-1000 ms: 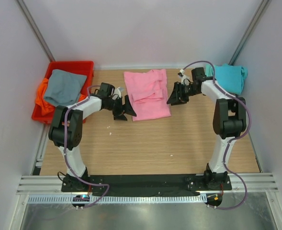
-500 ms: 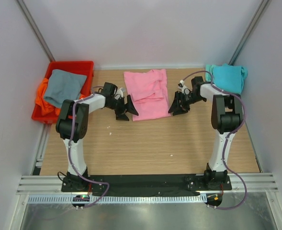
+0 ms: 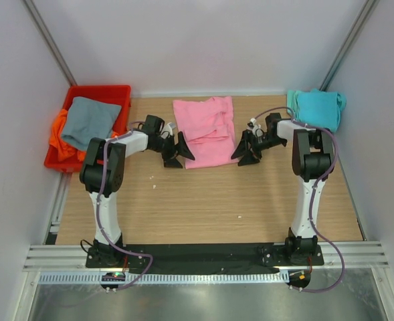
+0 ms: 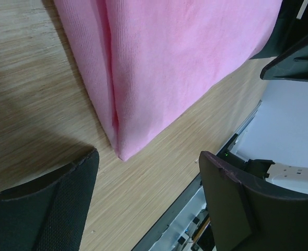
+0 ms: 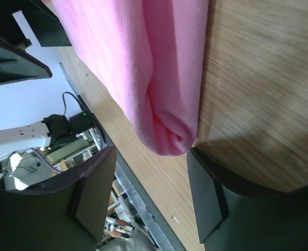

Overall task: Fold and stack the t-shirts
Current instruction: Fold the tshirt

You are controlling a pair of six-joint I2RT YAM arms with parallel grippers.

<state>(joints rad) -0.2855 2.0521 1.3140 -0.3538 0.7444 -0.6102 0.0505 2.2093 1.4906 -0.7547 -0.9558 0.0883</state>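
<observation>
There are one pink t-shirt [image 3: 207, 130], one teal t-shirt [image 3: 317, 107], one grey t-shirt [image 3: 89, 120], one orange t-shirt [image 3: 57, 139], one red bin [image 3: 102, 90] and two robot arms [image 3: 106, 167] [image 3: 312, 160].

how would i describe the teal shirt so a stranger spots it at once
Start at the wooden table and go to its far right corner. The teal t-shirt lies there alone. It is the only blue-green cloth, while the pink t-shirt lies mid-table.

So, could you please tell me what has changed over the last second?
The right gripper slid toward the near right corner of the pink t-shirt, jaws widening; the left gripper edged slightly closer to its near left corner. Nothing is gripped. The pink t-shirt, teal t-shirt, grey t-shirt, orange t-shirt and red bin stayed put.
</observation>
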